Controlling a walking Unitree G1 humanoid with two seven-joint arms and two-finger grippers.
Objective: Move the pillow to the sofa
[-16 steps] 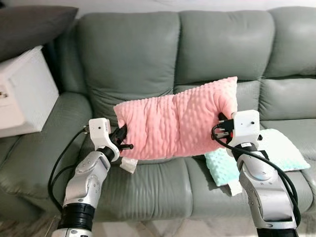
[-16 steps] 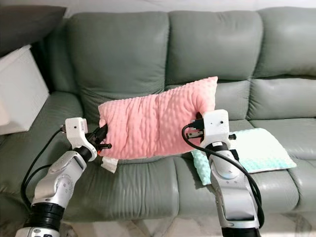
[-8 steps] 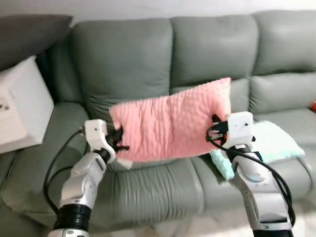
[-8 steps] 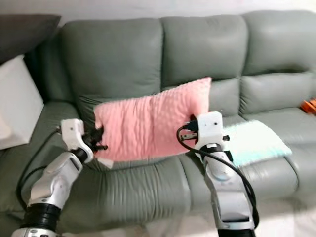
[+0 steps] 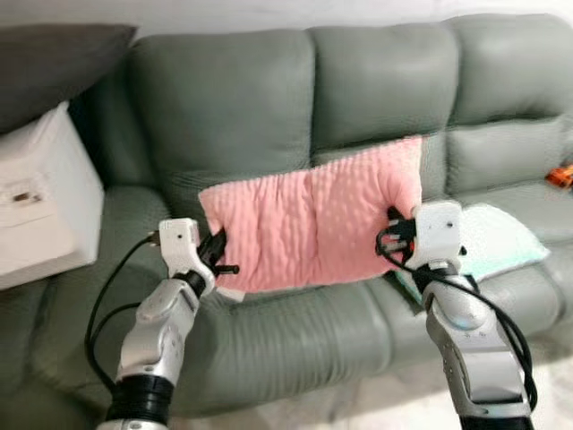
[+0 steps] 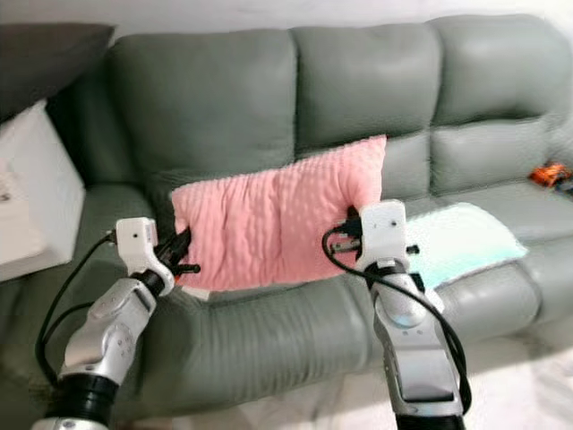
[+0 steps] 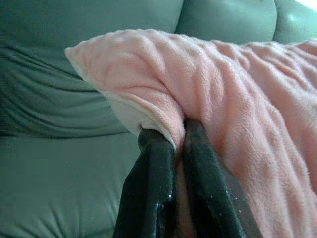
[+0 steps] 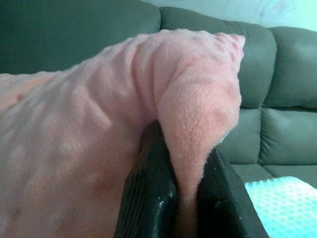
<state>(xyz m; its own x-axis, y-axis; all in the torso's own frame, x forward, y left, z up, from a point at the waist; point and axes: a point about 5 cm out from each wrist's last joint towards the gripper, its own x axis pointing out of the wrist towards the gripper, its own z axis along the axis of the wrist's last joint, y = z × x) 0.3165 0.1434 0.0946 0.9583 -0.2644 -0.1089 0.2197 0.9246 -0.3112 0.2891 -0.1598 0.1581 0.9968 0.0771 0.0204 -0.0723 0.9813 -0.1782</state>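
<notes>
Eye views: you hold the pillow [image 5: 313, 224] stretched in the air above the sofa [image 5: 295, 331] seat; lower both ends level. Left wrist: the left hand [image 7: 174, 144] pinches one corner. Right wrist: the right hand [image 8: 185, 191] pinches the other; release together.

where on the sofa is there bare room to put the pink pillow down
The left seat cushion, directly below the held pink pillow, is bare from the left armrest across to the mint pillow. The right side is crowded: the mint pillow covers that seat, with an orange object beyond it. The left claw and right claw pinch the pillow's ends.
</notes>
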